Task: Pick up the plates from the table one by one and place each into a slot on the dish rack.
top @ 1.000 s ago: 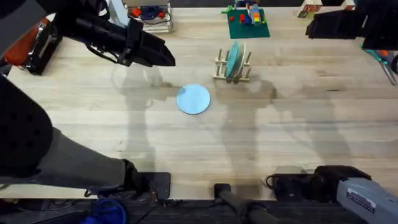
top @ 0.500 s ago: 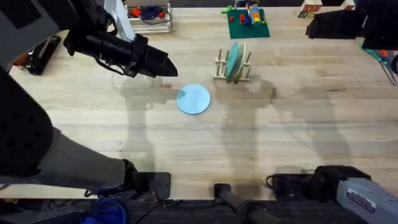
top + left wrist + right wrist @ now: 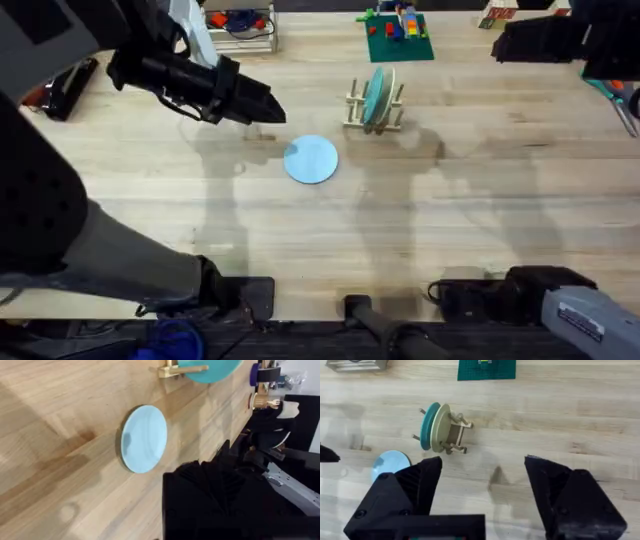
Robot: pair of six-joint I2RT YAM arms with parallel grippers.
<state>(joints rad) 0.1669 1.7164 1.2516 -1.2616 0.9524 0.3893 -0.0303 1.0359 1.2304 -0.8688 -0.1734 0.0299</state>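
**Pale blue plate flat on the counter, two plates racked**

We see the pale blue plate point(image 3: 311, 159) lying flat, face up, near the middle of the counter point(image 3: 480, 200). Just beyond it to the right stands the dish rack point(image 3: 374, 110), where a teal plate point(image 3: 375, 95) and a cream plate point(image 3: 441, 428) stand on edge side by side. The left claw point(image 3: 268, 106) hovers left of the flat plate, pointing toward it; its fingers are shut. The right claw point(image 3: 482, 480) hangs well apart, fingers spread wide.
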